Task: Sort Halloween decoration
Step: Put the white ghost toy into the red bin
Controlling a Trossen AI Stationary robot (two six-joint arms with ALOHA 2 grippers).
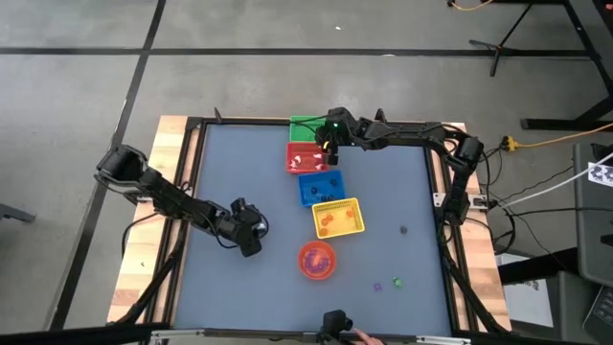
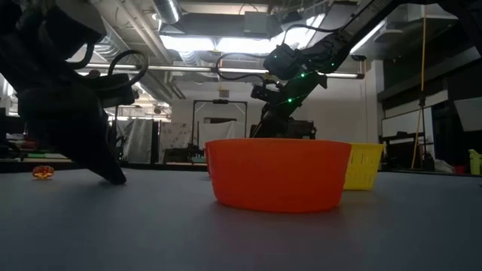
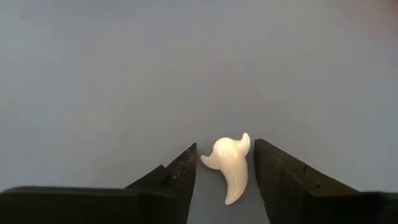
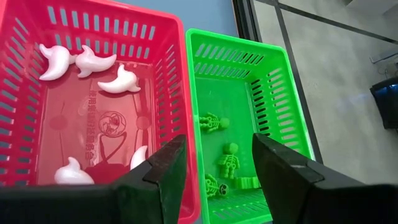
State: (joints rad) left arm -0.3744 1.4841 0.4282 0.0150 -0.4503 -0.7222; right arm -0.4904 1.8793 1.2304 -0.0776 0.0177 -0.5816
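Left claw is down at the surface, left of the orange bowl. In its wrist view a white ghost lies flat between the two fingers; gaps show on both sides, so the jaws stand part open and nothing is gripped yet. Step in hand: picking this ghost.

Next move, as I judge it: close evenly on the ghost's body, lift, carry it to the red basket, where other white ghosts already lie. The piece is curved and smooth, so it may twist or pop out if pinched off-centre.

Centre: baskets run in a row, green, red, blue, yellow, then the bowl nearest the front.

Right claw hovers over the red and green baskets, jaws open and holding nothing; green skeletons sit in the green basket below it.

Right front of the surface: a few loose trinkets left to sort, so the task is well along but unfinished.
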